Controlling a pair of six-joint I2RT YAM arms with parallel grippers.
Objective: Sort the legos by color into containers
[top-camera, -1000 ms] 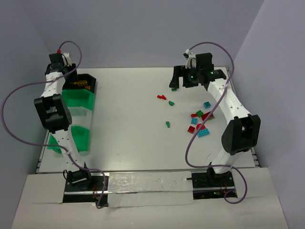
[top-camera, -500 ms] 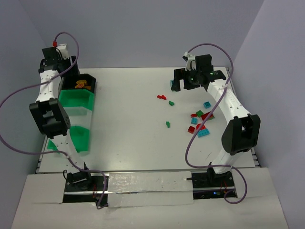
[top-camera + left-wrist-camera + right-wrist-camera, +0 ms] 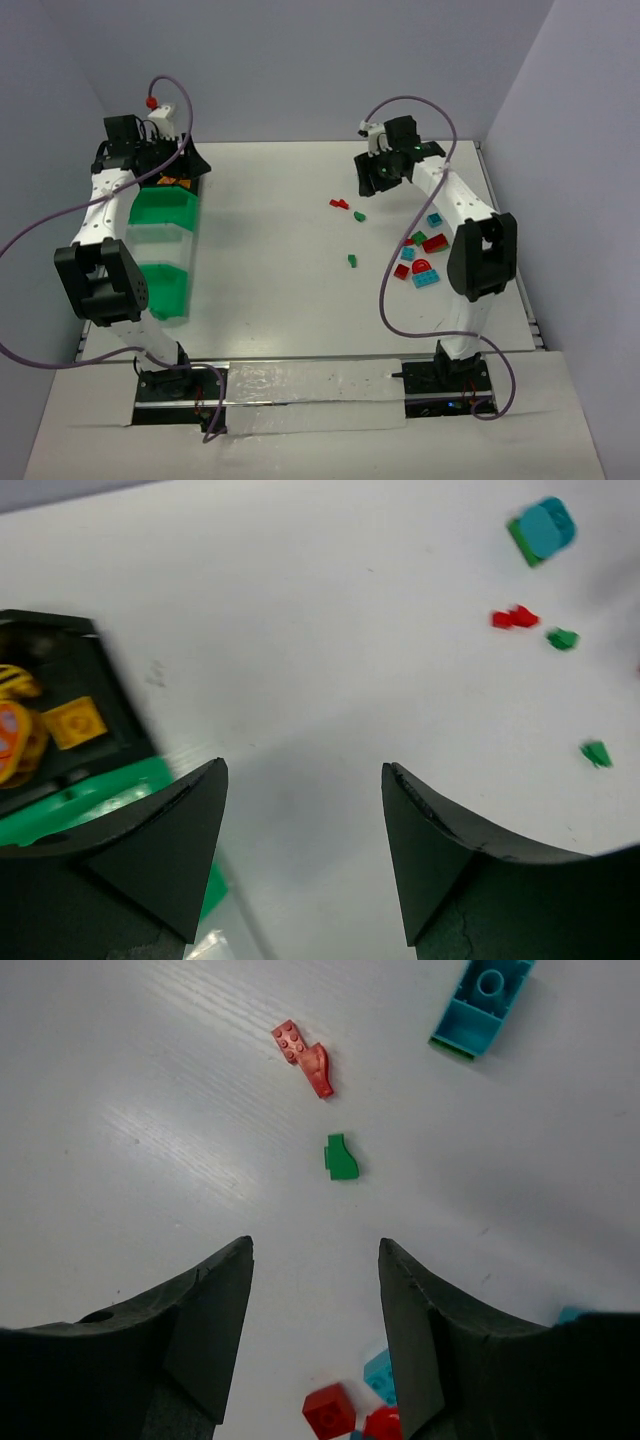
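Loose legos lie on the white table: a red pair [image 3: 339, 204], two green pieces [image 3: 359, 215] [image 3: 352, 261] and a red, teal and green cluster [image 3: 420, 255] to the right. A black container [image 3: 108, 690] holds yellow-orange bricks [image 3: 72, 723], and green containers [image 3: 165, 212] stand in a row nearer than it. My left gripper [image 3: 303, 766] hovers by the black container's right edge, open and empty. My right gripper [image 3: 315, 1250] is open above bare table. Ahead of it lie a green piece [image 3: 341, 1158], a red piece [image 3: 305, 1053] and a teal brick [image 3: 482, 1005].
Grey walls close the table at the back and on both sides. A purple cable loops from each arm. The containers [image 3: 160, 285] line the left edge. A red brick [image 3: 329, 1410] and a teal one [image 3: 380, 1375] lie just below my right fingers.
My left gripper swung right, from beside the black container to over its right edge. My right gripper moved down and turned, and its jaws narrowed.
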